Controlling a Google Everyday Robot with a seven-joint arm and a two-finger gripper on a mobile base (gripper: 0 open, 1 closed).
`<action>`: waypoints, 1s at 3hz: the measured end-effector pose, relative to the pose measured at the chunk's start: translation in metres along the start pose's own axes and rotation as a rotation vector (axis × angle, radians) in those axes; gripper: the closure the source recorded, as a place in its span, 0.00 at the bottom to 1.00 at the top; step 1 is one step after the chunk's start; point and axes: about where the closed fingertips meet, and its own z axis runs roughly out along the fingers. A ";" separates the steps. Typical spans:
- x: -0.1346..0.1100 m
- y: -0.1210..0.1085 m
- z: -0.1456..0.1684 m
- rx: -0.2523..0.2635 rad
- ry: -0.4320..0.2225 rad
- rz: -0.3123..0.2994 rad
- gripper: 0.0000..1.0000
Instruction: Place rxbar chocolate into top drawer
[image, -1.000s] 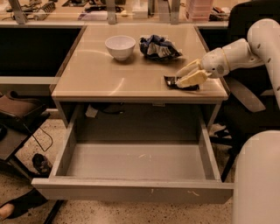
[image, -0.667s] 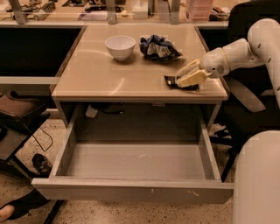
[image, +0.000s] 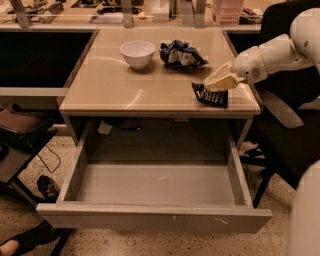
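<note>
While the arm (image: 272, 56) is reaching in from the right, the gripper (image: 214, 84) is hovering over the near right part of the table (image: 125, 90), right at the far edge of the rxbar chocolate (image: 211, 96). Set against the picture from a moment ago, the gripper has shut on the bar and is rising slightly, and the bar is tilting up from the tabletop, close to the near right corner. The gripper is clenching the bar, and its pale tip is covering the bar's upper edge.

The top drawer (image: 155, 220) is standing pulled out toward the near side below the table, just as before, and its grey floor is showing a few pale scuffs, as is its front panel. Farther back on the table, the white bowl (image: 137, 53) is sitting left of the crumpled blue-and-white snack bag (image: 181, 54), the two just beside each other and well apart from the bar; neither is shifting between the pictures.
</note>
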 end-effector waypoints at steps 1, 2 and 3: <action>-0.040 0.041 -0.030 0.054 0.017 -0.018 1.00; -0.072 0.090 -0.059 0.106 0.017 -0.034 1.00; -0.084 0.140 -0.075 0.130 0.014 -0.017 1.00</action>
